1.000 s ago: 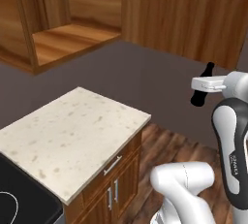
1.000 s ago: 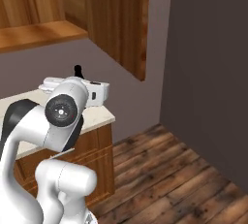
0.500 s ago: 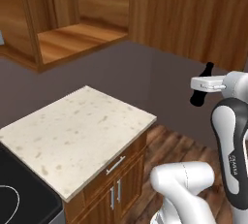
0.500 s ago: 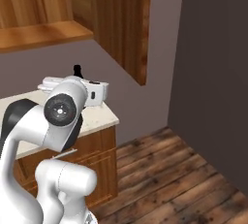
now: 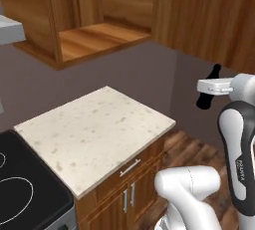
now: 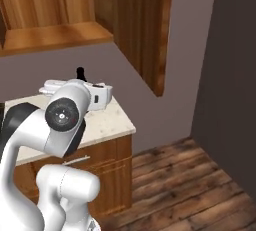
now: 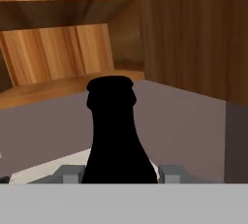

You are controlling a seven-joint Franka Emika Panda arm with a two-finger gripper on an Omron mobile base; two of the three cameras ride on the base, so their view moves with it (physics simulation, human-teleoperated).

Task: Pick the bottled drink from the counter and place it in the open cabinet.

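My gripper is shut on the bottled drink, a small black bottle held upright in the air to the right of the small stone top. In the hand view the bottled drink rises between the grey fingertips, its cap level with the cabinet floor behind. Its cap pokes up behind the white hand in the right base view. The open cabinet hangs up and to the left of the gripper, a wooden box with an open door and a bare shelf. The counter is the small stone top.
A small square speckled top over wooden drawers adjoins a black stove. A grey range hood juts in at the left edge. Tall wood panelling flanks the cabinet. Wooden floor spreads to the right.
The whole picture has shifted, so the base has moved: the cabinet and the speckled top slid rightwards in the left base view. The gripper keeps its hold on the bottle.
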